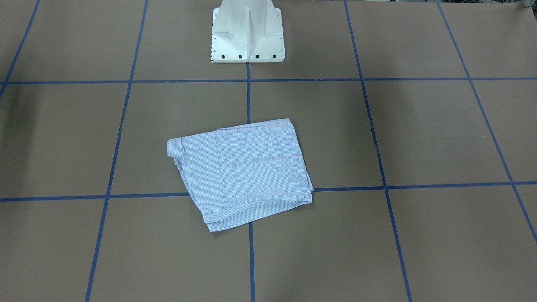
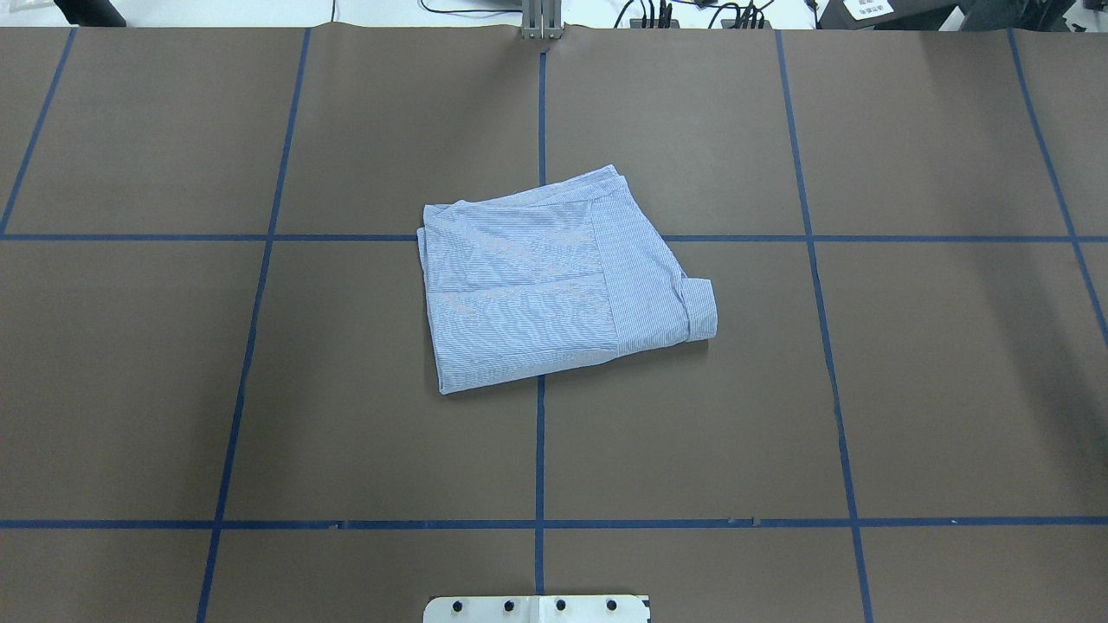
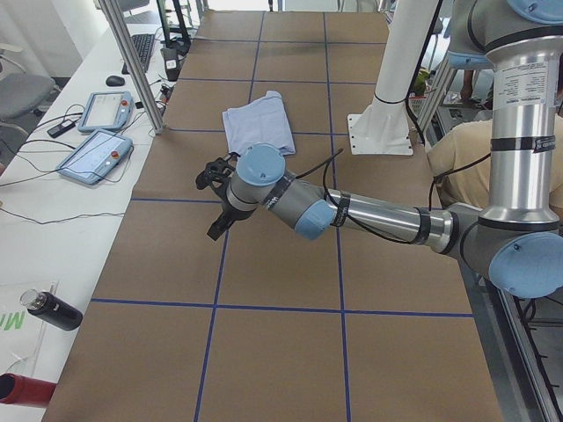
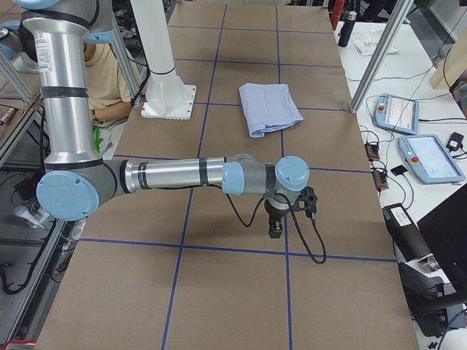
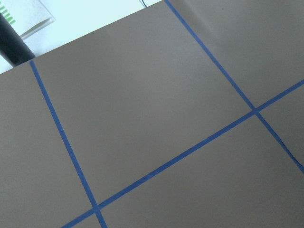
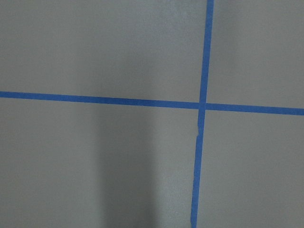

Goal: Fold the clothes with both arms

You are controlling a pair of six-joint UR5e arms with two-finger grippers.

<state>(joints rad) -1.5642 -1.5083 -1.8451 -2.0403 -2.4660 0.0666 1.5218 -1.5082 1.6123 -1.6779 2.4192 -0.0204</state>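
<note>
Nearest to the camera at the table's left end, the left arm [image 3: 378,215] is seen stretched out low over the table [image 2: 260,389]. The left end effector [image 3: 216,220] is pointed down above bare brown surface near that end. It is open. The same is found at the table's right end: the right arm [image 4: 182,175] is reached out, and the right end effector [image 4: 276,227] is hung over bare table. It is open too. Nothing is seen to be grasped by either one.

Only brown surface and blue tape lines [image 6: 204,52] are shown in the right wrist view.

The shirt [image 2: 537,294] is laid in the middle of the table, between the white pedestal [image 1: 247,37] and the far edge, on a crossing of the tape lines. It is folded into a rough rectangle, with a small turned-over piece on the side toward the right end. It is well apart from both end effectors.
</note>
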